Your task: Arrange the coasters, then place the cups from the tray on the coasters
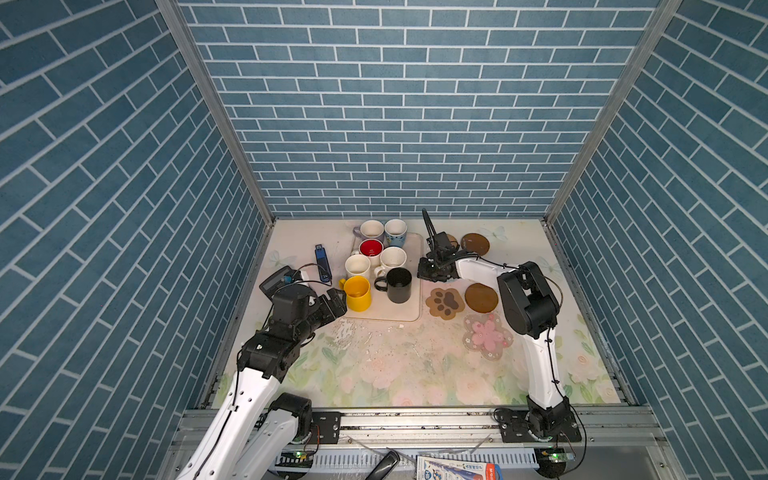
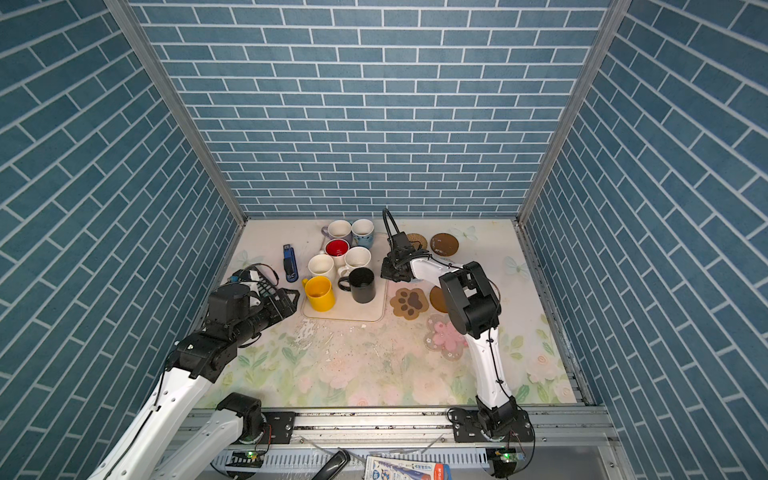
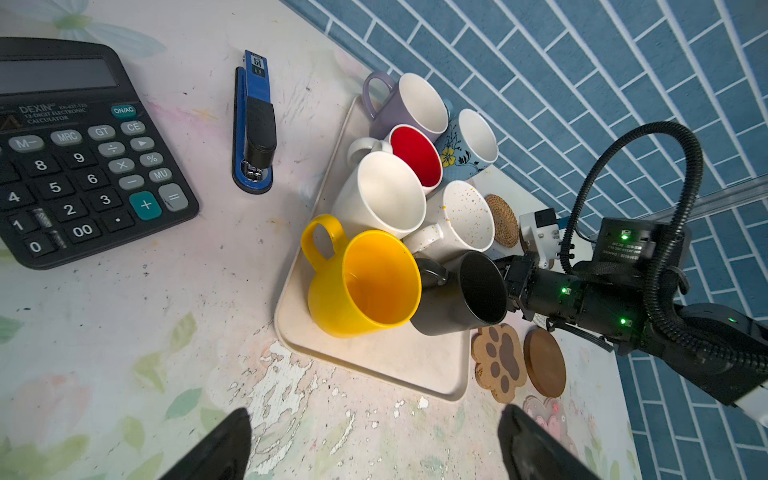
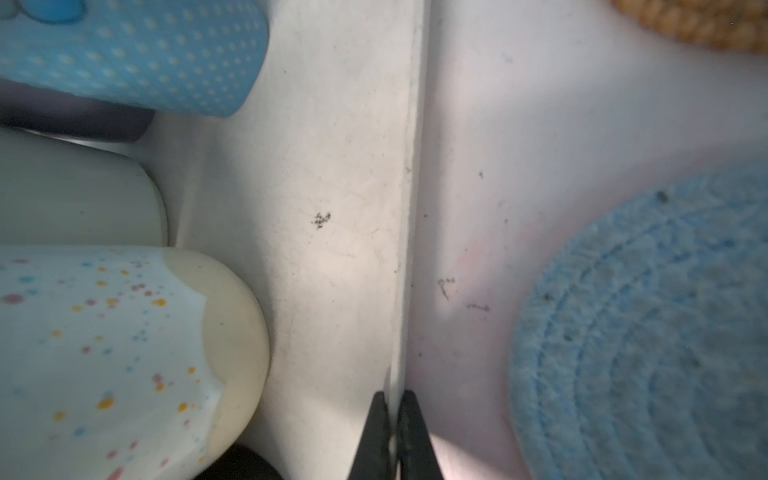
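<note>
The beige tray (image 1: 382,312) carries several cups: yellow (image 1: 358,294), black (image 1: 399,284), red-inside white (image 1: 371,248), two whites, lavender (image 3: 399,104) and light blue (image 3: 465,145). In the right wrist view my right gripper (image 4: 392,399) is shut on the tray's right rim (image 4: 409,208), beside a pale blue knit coaster (image 4: 644,332). Right of the tray lie the paw coaster (image 1: 444,303), two brown discs (image 1: 481,297), a pink flower coaster (image 1: 487,336) and a woven tan one (image 2: 417,240). My left gripper (image 3: 376,440) hovers open and empty near the tray's front left corner.
A black calculator (image 3: 75,145) and a blue stapler (image 3: 254,124) lie left of the tray. Blue brick walls close in the table at the back and both sides. The flowered tabletop (image 1: 395,365) stretches in front of the tray.
</note>
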